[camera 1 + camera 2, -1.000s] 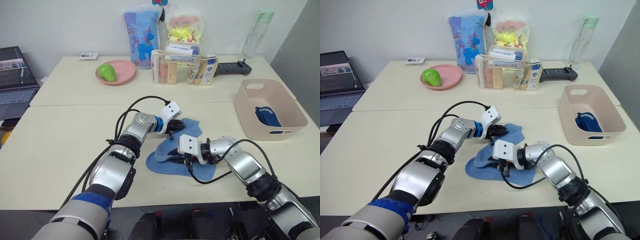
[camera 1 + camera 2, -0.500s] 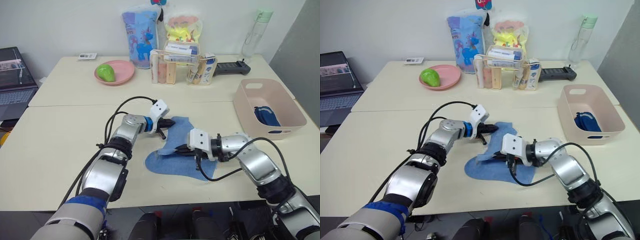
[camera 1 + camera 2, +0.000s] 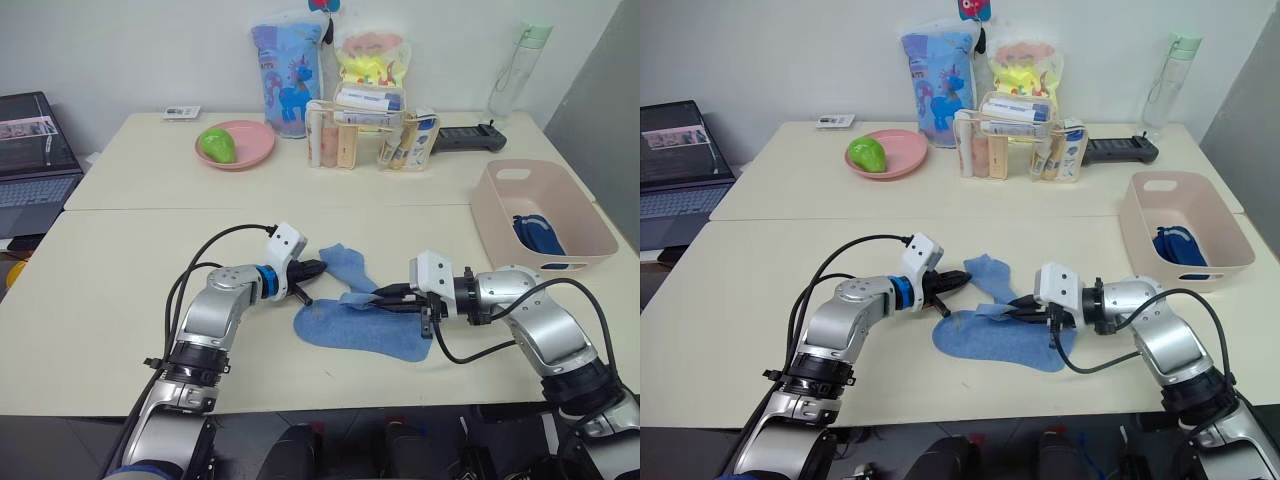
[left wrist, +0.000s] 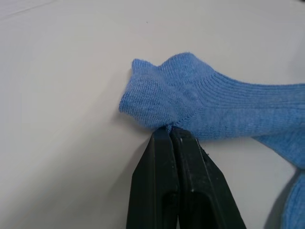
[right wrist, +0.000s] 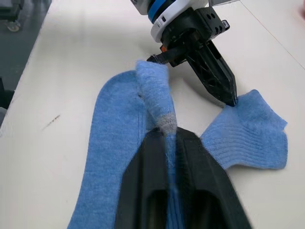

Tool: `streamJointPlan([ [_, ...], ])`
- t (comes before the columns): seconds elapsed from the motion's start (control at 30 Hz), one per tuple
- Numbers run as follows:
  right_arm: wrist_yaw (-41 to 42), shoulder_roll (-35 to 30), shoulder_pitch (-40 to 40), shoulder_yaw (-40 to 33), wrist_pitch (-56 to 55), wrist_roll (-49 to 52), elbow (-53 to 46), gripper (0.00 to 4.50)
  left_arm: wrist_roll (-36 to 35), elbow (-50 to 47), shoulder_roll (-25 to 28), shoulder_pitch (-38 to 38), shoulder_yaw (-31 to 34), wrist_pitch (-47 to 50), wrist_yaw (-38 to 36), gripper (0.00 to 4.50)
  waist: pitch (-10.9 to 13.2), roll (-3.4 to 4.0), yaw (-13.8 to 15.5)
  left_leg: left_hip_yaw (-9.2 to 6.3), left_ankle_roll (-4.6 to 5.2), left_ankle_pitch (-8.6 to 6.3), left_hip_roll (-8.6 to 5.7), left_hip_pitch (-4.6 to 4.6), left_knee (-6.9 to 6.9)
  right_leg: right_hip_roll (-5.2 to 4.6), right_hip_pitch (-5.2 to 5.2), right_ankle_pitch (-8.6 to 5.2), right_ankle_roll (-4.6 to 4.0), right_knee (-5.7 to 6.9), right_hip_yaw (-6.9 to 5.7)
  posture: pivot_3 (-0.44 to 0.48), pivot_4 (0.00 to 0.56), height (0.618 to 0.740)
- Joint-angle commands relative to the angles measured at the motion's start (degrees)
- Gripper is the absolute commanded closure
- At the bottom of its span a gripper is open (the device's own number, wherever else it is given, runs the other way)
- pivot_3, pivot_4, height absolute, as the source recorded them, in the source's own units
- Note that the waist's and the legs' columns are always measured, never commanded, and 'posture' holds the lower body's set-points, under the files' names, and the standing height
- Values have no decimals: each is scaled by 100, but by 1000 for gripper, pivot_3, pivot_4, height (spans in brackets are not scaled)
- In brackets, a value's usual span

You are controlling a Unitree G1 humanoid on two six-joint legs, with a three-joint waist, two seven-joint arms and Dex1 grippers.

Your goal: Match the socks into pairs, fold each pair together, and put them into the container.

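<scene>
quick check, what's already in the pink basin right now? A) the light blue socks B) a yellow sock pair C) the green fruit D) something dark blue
D: a dark blue item lies inside the pink basin, likely navy socks, while the light blue socks lie on the table between the left gripper and right gripper, each pinching sock fabric.

Silver arms, black cables, white wrist blocks, blue rings, black jaws.
</scene>
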Motion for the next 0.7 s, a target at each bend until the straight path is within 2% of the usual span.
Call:
streamJointPlan([
  [0.03, -66, -4, -5, -166, -1, 111, -165, 2683, -151, -189, -1, -157, 97, -31, 108, 3578, 0, 0, -3, 0, 0, 0, 0, 0, 0, 0, 0, 0, 0, 0, -1, 0, 150, 740],
  [0.23, -173, -74, 123, -316, 247, 305, -374, 484, -201, 98, 101, -421, 212, -288, 164, 1594, 0, 0, -3, 0, 0, 0, 0, -1, 0, 0, 0, 0, 0, -1, -1, 0, 150, 740],
  [0.33, -247, -78, 159, -403, 419, 406, -483, 447, -244, 394, 177, -628, 204, -504, -52, 641, 0, 0, -2, 0, 0, 0, 1, 0, -1, 0, 0, 0, 0, -1, -2, 0, 150, 740],
  [0.43, -227, -110, 227, -320, 426, 386, -591, 447, -75, 918, 231, -902, -47, -786, -238, 641, 0, 0, -3, 0, -1, 0, 0, 0, -1, 0, 0, 0, 0, -1, -2, 0, 150, 740],
  [0.53, -210, -134, 286, -140, 315, 233, -571, 1071, 186, 1700, 219, -1207, -311, -1004, -313, 615, 0, 0, 2, 1, 0, 0, -2, 0, 0, -1, 2, 0, 0, -2, -2, 0, 150, 740],
  [0.6, -218, -116, 310, -35, 256, 149, -537, 1720, 303, 2149, 189, -1371, -427, -1164, -375, 615, 0, 0, -3, 1, 0, 0, -2, 0, 0, -1, 2, 0, 0, -2, -2, 0, 150, 740],
  [0.7, -193, -129, 361, 59, 203, 70, -560, 2856, 288, 2479, 127, -1540, -509, -1287, -653, 1488, 0, 0, -5, -1, 0, 0, -1, -1, -2, 0, 0, 0, 0, -1, -5, 0, 150, 740],
])
